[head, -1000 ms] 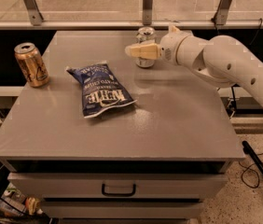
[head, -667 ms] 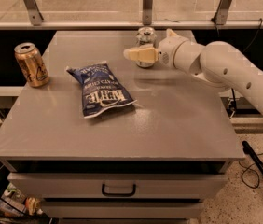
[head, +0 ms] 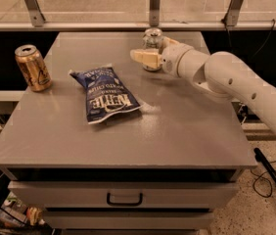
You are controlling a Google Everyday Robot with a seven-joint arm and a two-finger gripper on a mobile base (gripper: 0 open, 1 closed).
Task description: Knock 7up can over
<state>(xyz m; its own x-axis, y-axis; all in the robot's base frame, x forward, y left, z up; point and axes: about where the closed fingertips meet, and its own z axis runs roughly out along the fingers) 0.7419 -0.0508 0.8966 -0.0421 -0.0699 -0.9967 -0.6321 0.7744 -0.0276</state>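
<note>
The 7up can (head: pixel 152 37) stands upright near the far edge of the grey table (head: pixel 187 131), a little right of centre. Its shiny top shows, and its lower body is partly hidden. My gripper (head: pixel 143 58) is right in front of the can at the height of its lower half, with its cream tip pointing left. The white arm (head: pixel 226 77) comes in from the right. I cannot tell whether the gripper touches the can.
A gold can (head: pixel 33 67) stands upright at the table's left edge. A blue chip bag (head: pixel 106 94) lies flat in the middle, left of my gripper. A window rail runs behind the table. A drawer with a handle (head: pixel 124 199) is below the tabletop.
My gripper has shifted slightly to the left in front of the 7up can. The can still stands upright in the same spot.
</note>
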